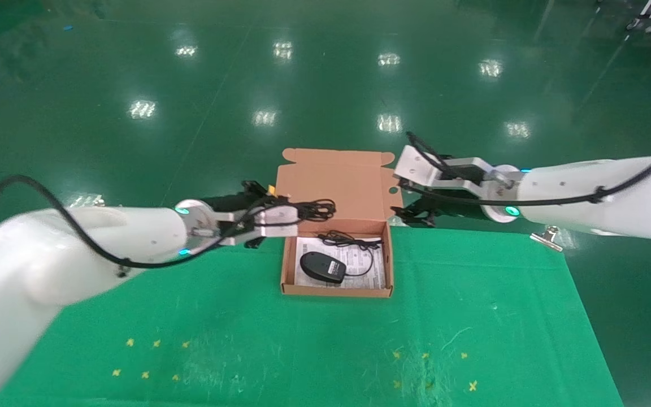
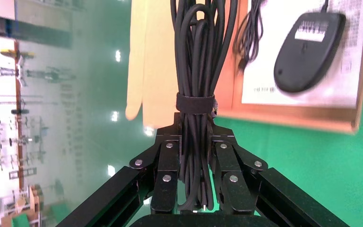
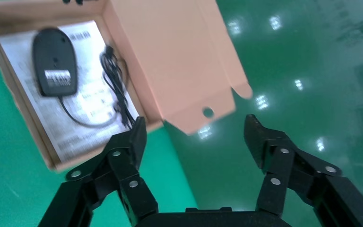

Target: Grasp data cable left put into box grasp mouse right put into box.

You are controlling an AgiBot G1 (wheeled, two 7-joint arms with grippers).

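Observation:
The brown cardboard box (image 1: pixel 337 291) stands open at the table's far middle, its lid (image 1: pixel 331 181) raised at the back. The black mouse (image 1: pixel 322 266) lies inside on the white sheet, label up, with its thin cord (image 1: pixel 354 240) beside it. My left gripper (image 1: pixel 294 217) is shut on the coiled data cable (image 1: pixel 317 210) and holds it over the box's far left corner. In the left wrist view the cable (image 2: pixel 196 71) runs between the closed fingers (image 2: pixel 168 165), left of the mouse (image 2: pixel 307 52). My right gripper (image 1: pixel 410 215) is open and empty, just right of the lid; its wrist view shows the mouse (image 3: pixel 54 61).
The green-covered table (image 1: pixel 472 316) ends just behind the box, with shiny green floor beyond. A metal clip (image 1: pixel 548 236) sits on the far right edge. Small yellow marks (image 1: pixel 156 343) dot the cloth near the front.

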